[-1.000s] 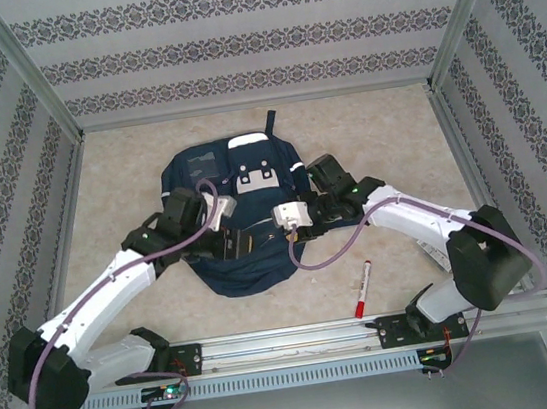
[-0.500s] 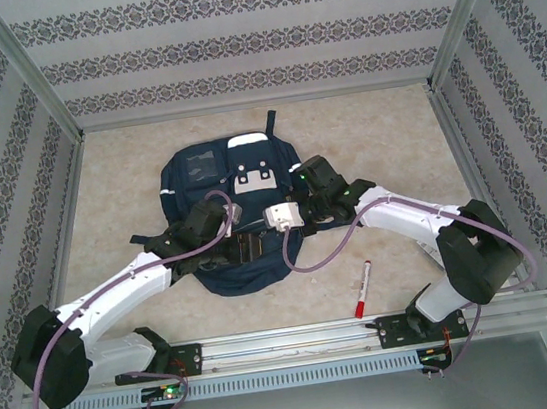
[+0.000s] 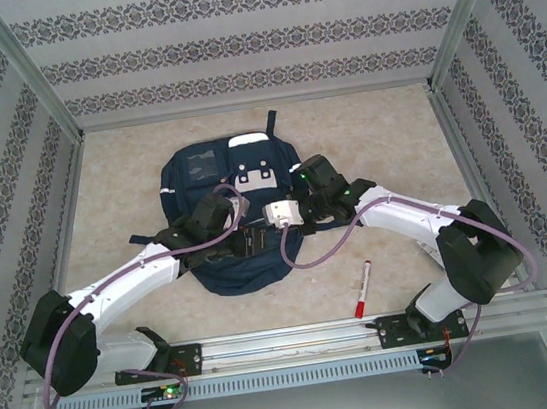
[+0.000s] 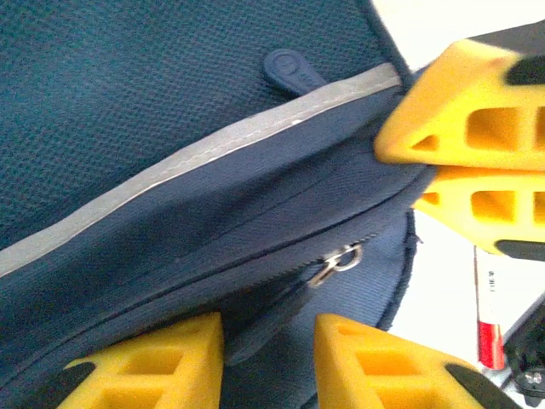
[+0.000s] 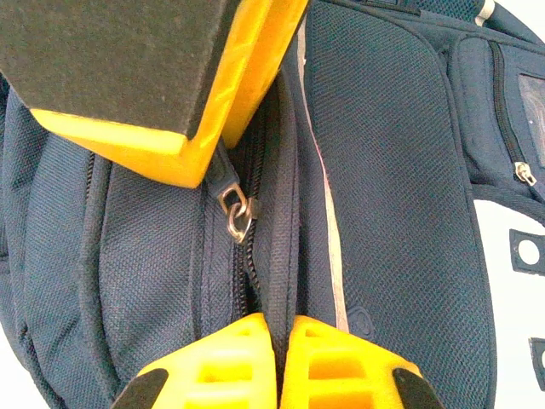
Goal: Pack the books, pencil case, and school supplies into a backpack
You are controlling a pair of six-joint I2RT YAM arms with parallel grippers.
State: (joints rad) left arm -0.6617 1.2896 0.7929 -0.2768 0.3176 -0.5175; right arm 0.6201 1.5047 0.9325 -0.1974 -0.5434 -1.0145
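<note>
Backpack (image 3: pixel 192 175) first: you have it lying flat in the middle of the table (image 3: pixel 386 139), navy, with its white patches toward the far end. Both of your arms reach in over its near half and meet there.

Your right gripper (image 5: pixel 281 331) has its two yellow fingers pressed together, with a fold of the navy fabric pinched between them right along the zip line. From the left wrist you see those same fingers (image 4: pixel 477 128) stacked one on the other, with the bag's edge caught in between.

Your left gripper (image 4: pixel 268 331) has its fingers standing apart, and the dark tab of a zipper pull lies in the gap. You can't tell from these views whether the pads press on it. The pull's metal ring is just beyond the fingertips, on a zip that looks closed where it shows.

Your marker (image 3: pixel 363 288) lies on the bare table off the backpack's near right corner. It is apart from the bag and in front of the right arm's base, with its red cap pointing toward the near edge
</note>
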